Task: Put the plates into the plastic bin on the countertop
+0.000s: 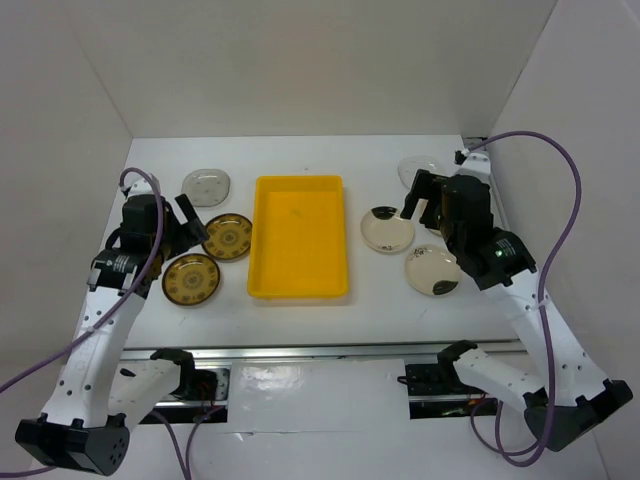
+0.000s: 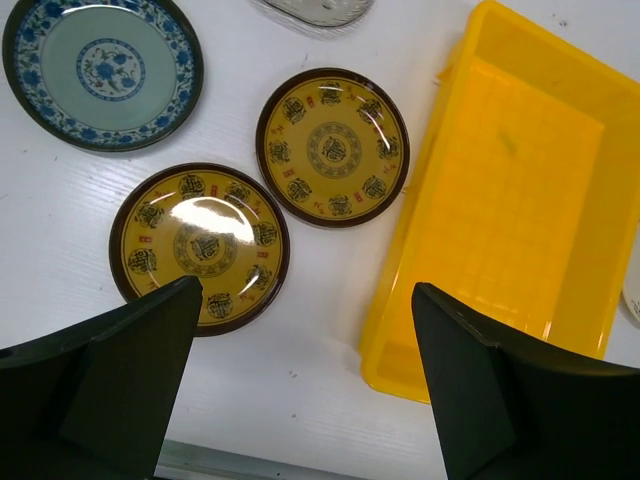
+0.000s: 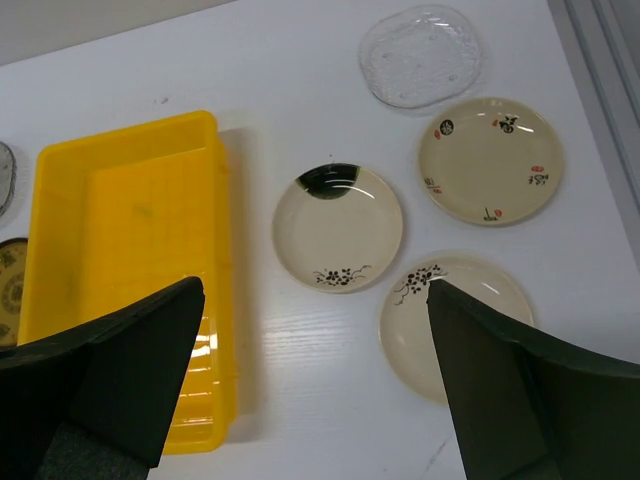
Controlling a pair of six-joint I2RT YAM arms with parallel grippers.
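Observation:
The empty yellow plastic bin [image 1: 298, 181] sits mid-table, and shows in the left wrist view [image 2: 520, 180] and the right wrist view [image 3: 130, 230]. Left of it lie two brown-gold plates [image 1: 227, 237] [image 1: 191, 280], a white-grey plate [image 1: 206, 186] and a blue-patterned plate [image 2: 102, 70]. Right of it lie cream plates [image 1: 386, 230] [image 1: 433, 271] [image 3: 490, 160] and a clear glass plate [image 1: 418, 168]. My left gripper [image 1: 185, 222] [image 2: 308, 300] hovers open and empty above the brown-gold plates. My right gripper [image 1: 425, 205] [image 3: 315, 300] hovers open and empty above the cream plates.
White walls enclose the countertop [image 1: 300, 315] on the left, back and right. A metal rail [image 1: 320, 352] runs along the near edge by the arm bases. Purple cables [image 1: 570, 180] loop beside both arms.

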